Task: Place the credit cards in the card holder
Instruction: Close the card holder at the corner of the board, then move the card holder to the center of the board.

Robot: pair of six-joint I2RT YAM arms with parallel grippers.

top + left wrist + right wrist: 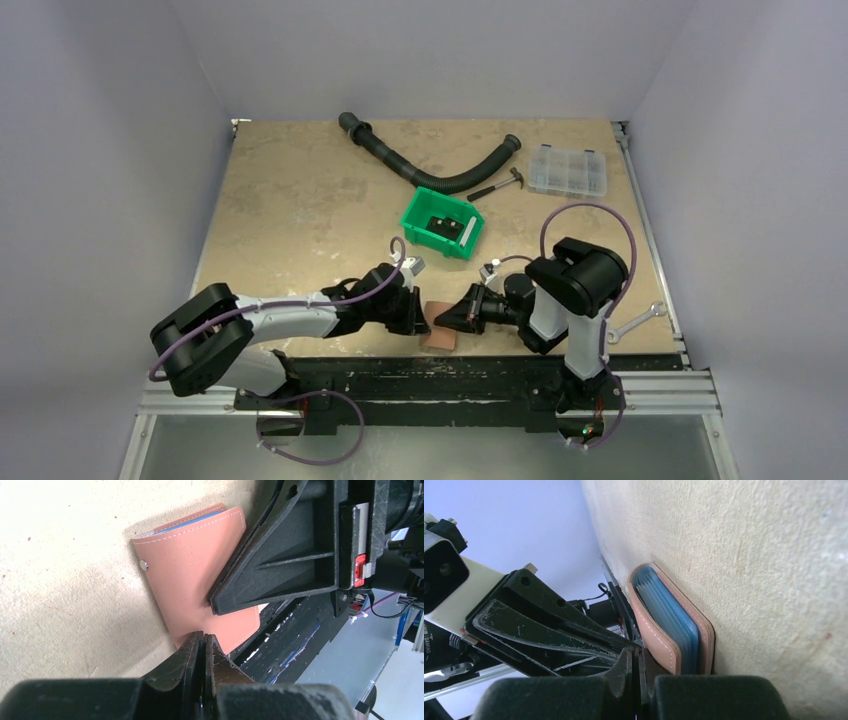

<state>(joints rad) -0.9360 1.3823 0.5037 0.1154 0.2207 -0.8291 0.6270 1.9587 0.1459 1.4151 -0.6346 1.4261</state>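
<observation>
The card holder [438,338] is a reddish-brown leather wallet lying folded shut at the table's near edge. It shows in the left wrist view [195,580] with a pale clasp stud. In the right wrist view [659,635] blue layers [674,622] sit between its covers. No loose credit card is in view, and the yellow-gold one is hidden. My left gripper [420,320] is shut and empty, its tips [205,639] at the wallet's lower corner. My right gripper [447,318] is shut and empty, its tips [636,652] resting on the wallet's top cover [216,605].
A green bin [443,222] with small items stands just behind the arms. A black hose [430,170], a hammer [497,186] and a clear compartment box [567,170] lie at the back. A wrench [635,322] lies at the right. The black rail [450,375] runs just below the wallet.
</observation>
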